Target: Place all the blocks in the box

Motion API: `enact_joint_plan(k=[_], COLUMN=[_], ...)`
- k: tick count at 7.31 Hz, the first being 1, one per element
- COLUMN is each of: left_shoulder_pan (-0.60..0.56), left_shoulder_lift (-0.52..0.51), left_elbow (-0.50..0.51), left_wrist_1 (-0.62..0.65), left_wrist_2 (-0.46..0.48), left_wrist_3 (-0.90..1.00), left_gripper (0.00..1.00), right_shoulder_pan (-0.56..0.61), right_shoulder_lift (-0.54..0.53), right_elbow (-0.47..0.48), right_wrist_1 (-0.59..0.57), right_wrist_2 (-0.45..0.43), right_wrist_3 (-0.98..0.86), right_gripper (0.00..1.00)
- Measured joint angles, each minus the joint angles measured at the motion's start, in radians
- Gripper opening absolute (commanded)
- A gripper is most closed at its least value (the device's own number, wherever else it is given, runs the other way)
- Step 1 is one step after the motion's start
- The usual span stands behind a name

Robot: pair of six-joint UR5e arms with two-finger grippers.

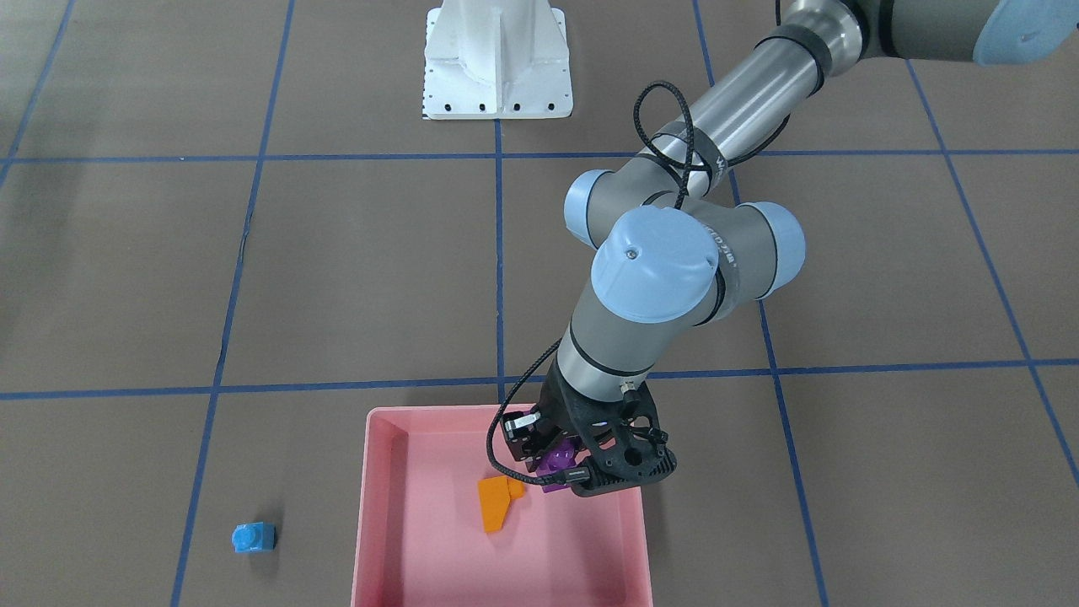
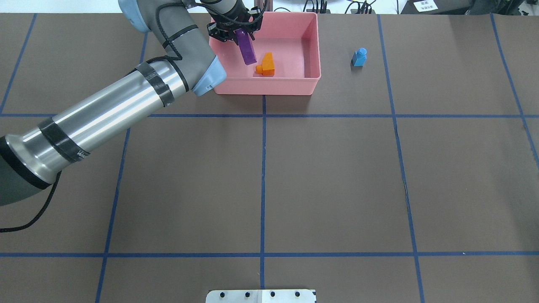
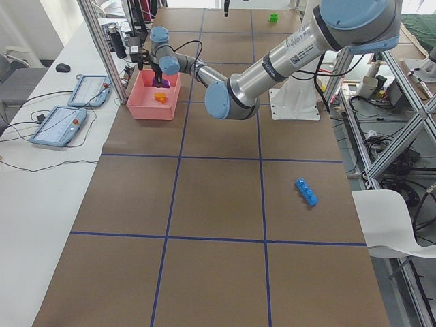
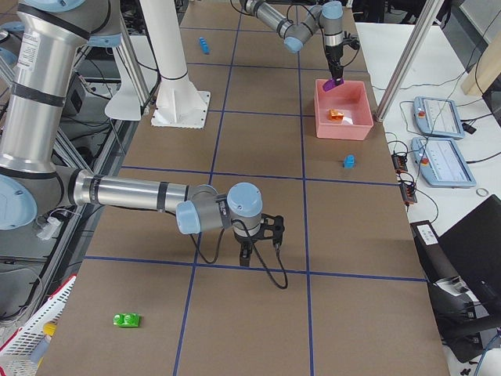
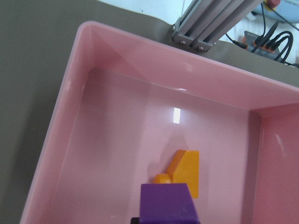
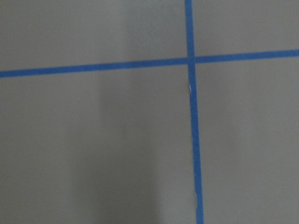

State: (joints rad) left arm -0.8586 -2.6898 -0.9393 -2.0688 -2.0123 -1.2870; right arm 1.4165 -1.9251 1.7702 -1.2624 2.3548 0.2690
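One block in box: orange block, beside left hand
Left hand: pinching purple block, inside box rim
Right hand: empty; open or closed cannot be told

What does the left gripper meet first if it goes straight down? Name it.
Likely the bare floor of the pink box, met by the purple brick that the left gripper holds. The orange brick lies close beside that line; depth is unclear, so it may be brushed.
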Motion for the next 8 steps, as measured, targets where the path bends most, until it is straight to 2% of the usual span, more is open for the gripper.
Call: enact_joint_plan(k=[3, 4, 6, 8], left_shoulder_pan=[-0.001, -0.001, -0.001, 0.002], left_shoulder_lift=[-0.012, -0.011, 0.0, 0.013], left_elbow=[-0.004, -0.03, -0.119, -0.193], left_wrist_1=[-0.017, -0.001, 0.11, 0.196], left_wrist_2=[0.008, -0.012, -0.08, -0.098], left_wrist_3=[-0.027, -0.041, -0.048, -0.049], left_gripper=[1.0, 1.0, 1.0, 1.0], right_shoulder_pan=[0.015, 0.037, 0.116, 0.164], right_shoulder_lift=[-0.182, -0.221, -0.269, -0.311], right_elbow=[-0.012, -0.048, -0.146, -0.207], right_wrist_1=[0.022, 0.023, 0.023, 0.047], right_wrist_2=[-0.008, -0.009, -0.009, -0.018], right_wrist_3=[-0.164, -0.261, -0.44, -0.512], right_gripper=[1.0, 1.0, 1.0, 1.0])
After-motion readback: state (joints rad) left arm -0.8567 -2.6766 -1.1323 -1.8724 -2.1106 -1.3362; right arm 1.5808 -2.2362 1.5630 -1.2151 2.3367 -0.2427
